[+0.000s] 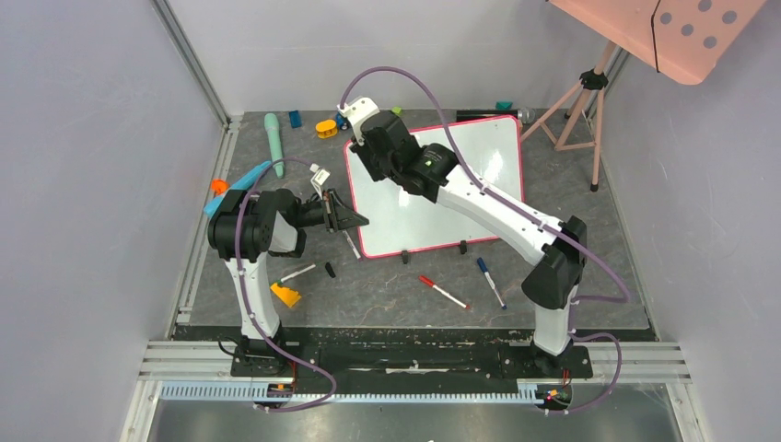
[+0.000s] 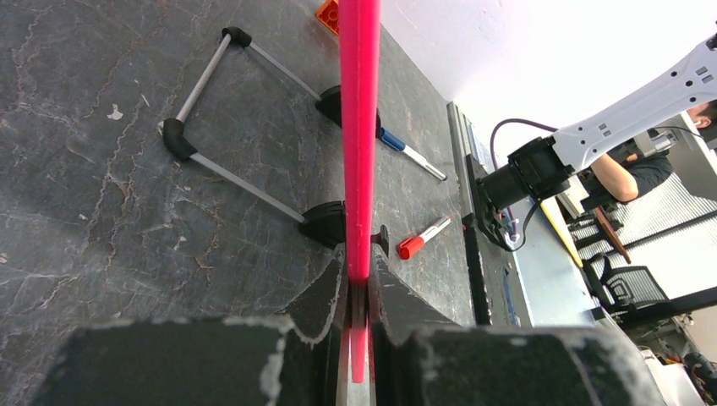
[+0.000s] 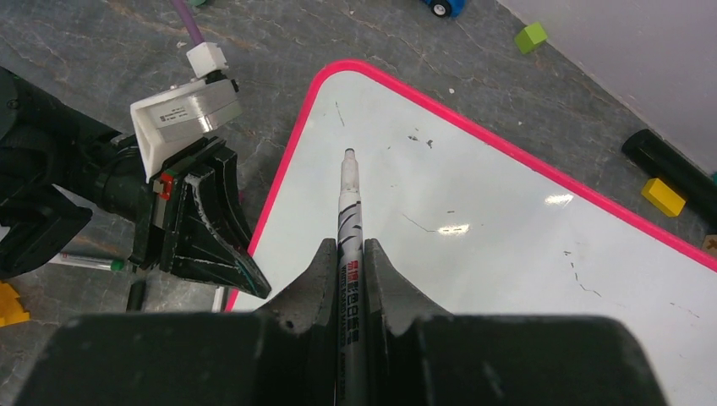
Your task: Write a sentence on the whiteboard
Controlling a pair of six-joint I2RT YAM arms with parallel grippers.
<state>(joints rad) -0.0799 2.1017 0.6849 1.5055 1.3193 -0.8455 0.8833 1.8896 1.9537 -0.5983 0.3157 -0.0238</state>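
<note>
- The whiteboard (image 1: 410, 221) lies at the middle of the worktop, with its left frame edge next to the left arm and its 2 black feet toward the near edge.
- The left gripper (image 2: 358, 262) is clamped on this pink left frame edge and steadies the board.
- The right gripper (image 3: 345, 254) is closed around a black marker (image 3: 348, 211).
- The marker's long axis points away from the fingers toward the far left corner of the board.
- Its tip is over the white surface there; I cannot tell if it touches.
- Only the right arm can write, and the free white surface extends from the tip to the right and toward the near edge.
- I judge that the strokes must go that way.
- The sentence is not readable yet; I see only a few small specks.
- I see no container; a red marker (image 1: 443, 292) and a blue marker (image 1: 490, 282) lie loose near the board's near edge.
</note>
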